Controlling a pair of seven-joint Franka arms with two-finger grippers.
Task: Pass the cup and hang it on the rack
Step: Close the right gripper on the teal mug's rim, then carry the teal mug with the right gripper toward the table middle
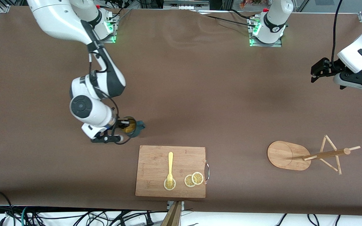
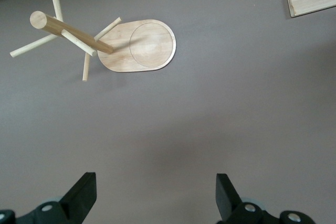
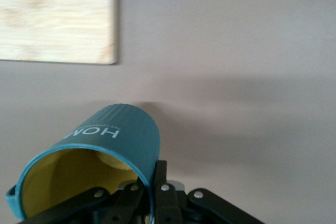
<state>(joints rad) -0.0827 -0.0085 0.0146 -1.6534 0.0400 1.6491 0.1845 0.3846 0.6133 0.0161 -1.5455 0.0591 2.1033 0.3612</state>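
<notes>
Your bench (image 1: 200, 78) is a wide brown surface, and most of it is bare: the whole middle stretch between the two arms lies open, and so does the strip along the bases.

The cutting board (image 1: 156, 169) sits close to the bench's edge nearest the front camera, about midway along it. It carries a yellow fork (image 1: 170, 168) and three lemon slices (image 1: 194, 179), with the fork's tines on one slice.

The rack (image 1: 289, 155) stands toward the left arm's end of the bench, about as near the front camera as the board and well apart from it. Its oval base is flat on the bench, and its post and thin pegs show slanting off toward that end.

Your right arm reaches down from its base with the wrist bent low. The right hand (image 1: 125, 126) is closed on the rim of the cup (image 1: 132, 127), one finger inside the yellow interior and one against the teal wall. The cup is just beside the board's corner, toward the right arm's end, its handle pointing toward the middle of the bench. You cannot tell whether it is touching the bench or just above it.

Your left arm waits high over its end of the bench. The left hand (image 2: 156, 195) is open and empty, fingers spread wide over bare bench near the rack.
</notes>
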